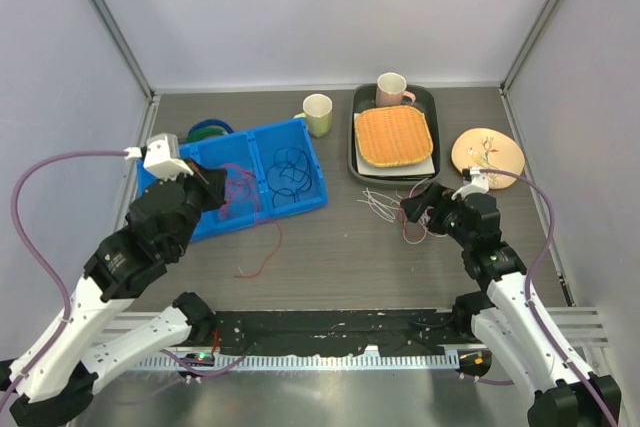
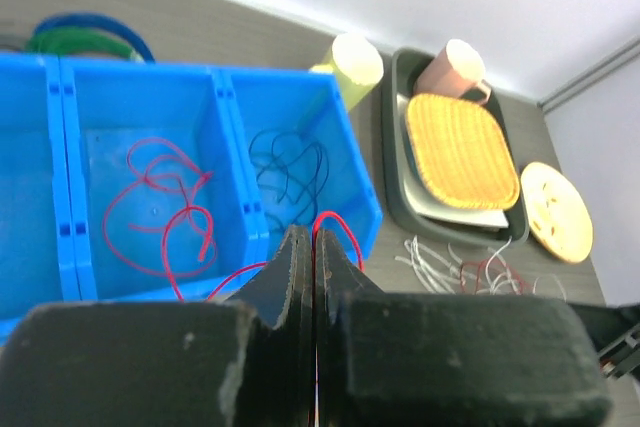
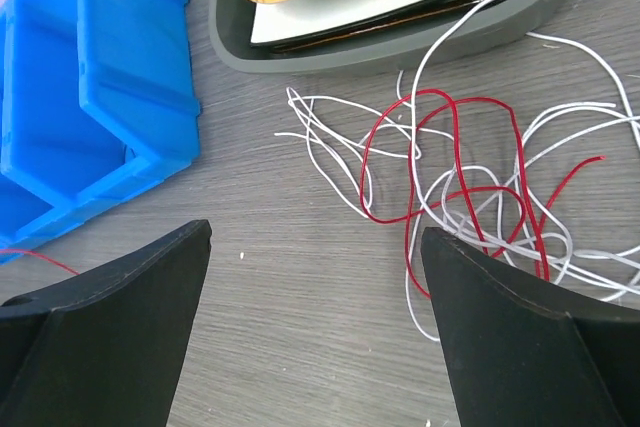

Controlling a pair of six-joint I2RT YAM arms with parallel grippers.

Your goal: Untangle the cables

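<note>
Tangle of white and red cables [image 3: 470, 177] loose on desk right of centre, just before grey tray [image 3: 400, 42]. Right claw [image 3: 315, 232] spread wide above it, empty. Left claw [image 2: 305, 239] pinched together on red cable [image 2: 332, 215] over blue bin [image 2: 230, 87] near desk's left edge; red loops [image 2: 160, 207] in middle compartment, dark loops [image 2: 290, 162] in right one.

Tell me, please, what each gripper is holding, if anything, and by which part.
The left gripper pinches a red cable partway along its length, seemingly not at an end. The right gripper is open, holding nothing.
</note>
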